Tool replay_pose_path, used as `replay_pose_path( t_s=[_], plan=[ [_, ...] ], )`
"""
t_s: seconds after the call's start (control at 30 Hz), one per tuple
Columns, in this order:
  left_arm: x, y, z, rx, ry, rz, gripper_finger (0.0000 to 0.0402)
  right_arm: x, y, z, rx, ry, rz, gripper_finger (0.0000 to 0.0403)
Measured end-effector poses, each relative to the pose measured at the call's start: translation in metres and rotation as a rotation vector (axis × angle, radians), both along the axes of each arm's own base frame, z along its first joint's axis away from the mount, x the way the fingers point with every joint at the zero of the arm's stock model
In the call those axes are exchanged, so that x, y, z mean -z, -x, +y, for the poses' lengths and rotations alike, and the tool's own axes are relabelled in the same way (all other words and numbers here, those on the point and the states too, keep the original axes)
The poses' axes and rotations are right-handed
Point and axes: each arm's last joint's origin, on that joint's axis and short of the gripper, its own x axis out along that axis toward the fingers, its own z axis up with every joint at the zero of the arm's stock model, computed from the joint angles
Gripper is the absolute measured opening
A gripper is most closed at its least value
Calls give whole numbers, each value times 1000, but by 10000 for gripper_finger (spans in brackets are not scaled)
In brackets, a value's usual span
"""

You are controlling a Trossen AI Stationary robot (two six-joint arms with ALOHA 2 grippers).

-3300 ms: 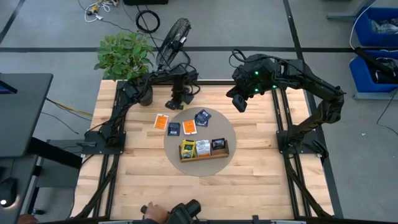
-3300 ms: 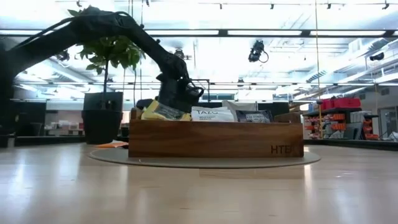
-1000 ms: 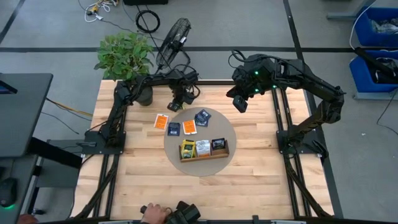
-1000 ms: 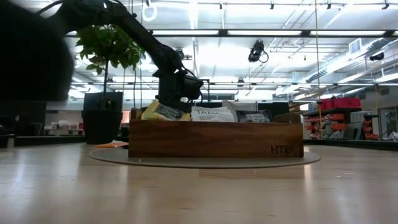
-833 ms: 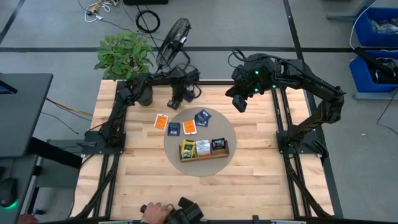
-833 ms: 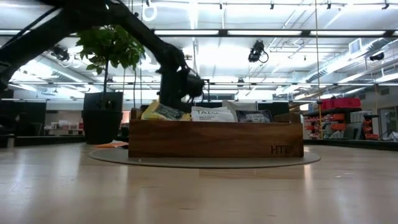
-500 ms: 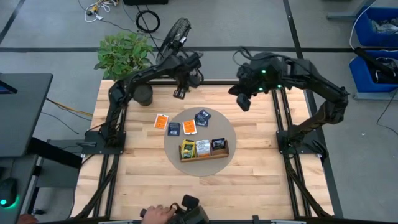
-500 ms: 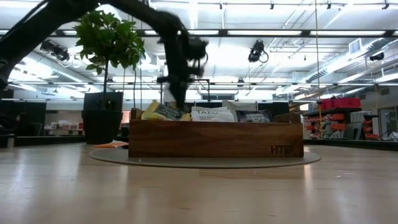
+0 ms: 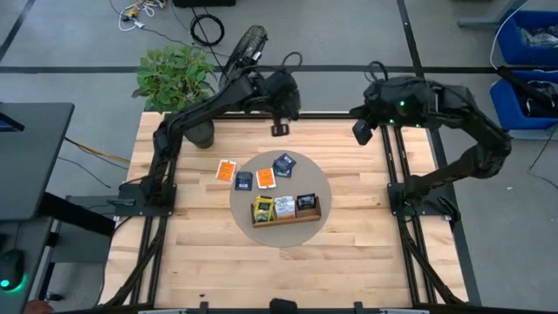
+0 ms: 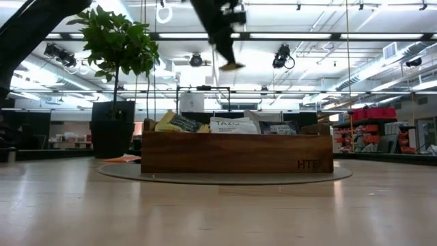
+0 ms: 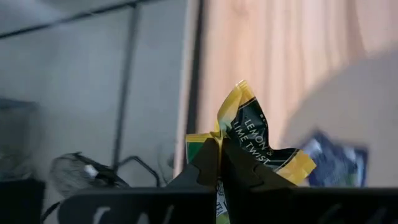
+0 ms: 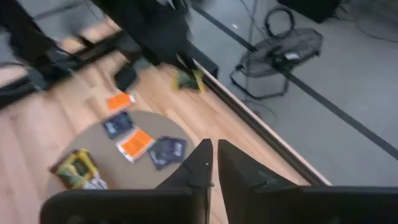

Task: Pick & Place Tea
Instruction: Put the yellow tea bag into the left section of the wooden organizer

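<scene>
Lifted high since before — left gripper (image 11: 219,163) clenched on yellow tea packet (image 11: 252,134). Tray (image 9: 286,209) lies well below, toward table's near side — right gripper (image 12: 210,163) nearly shut, empty.

held packet (image 11: 249,134): yellow, dark green | tray (image 9: 286,217): brown wood | loose packets (image 9: 254,174): 2 orange, 3 dark blue

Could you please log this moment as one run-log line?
left gripper: shut on yellow packet, raised at far edge | right gripper: shut, empty, raised far right | tray: three packets
</scene>
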Motion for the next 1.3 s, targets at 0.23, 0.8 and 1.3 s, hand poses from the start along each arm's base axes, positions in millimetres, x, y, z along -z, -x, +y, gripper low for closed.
replay_pose_path(
  t_s=[0.23, 0.8, 1.3],
  plan=[
    [-42, -7, -26, -205, -112, -263, 5, 40, -2, -2, 112, -15, -121, 64],
    [-72, -17, -82, -183, -294, -408, 5, 95, -43, -16, 11, -169, -669, 228],
    [-81, -22, -90, -171, -296, -515, 9, 92, -46, -22, 55, -226, -754, 191]
  ],
)
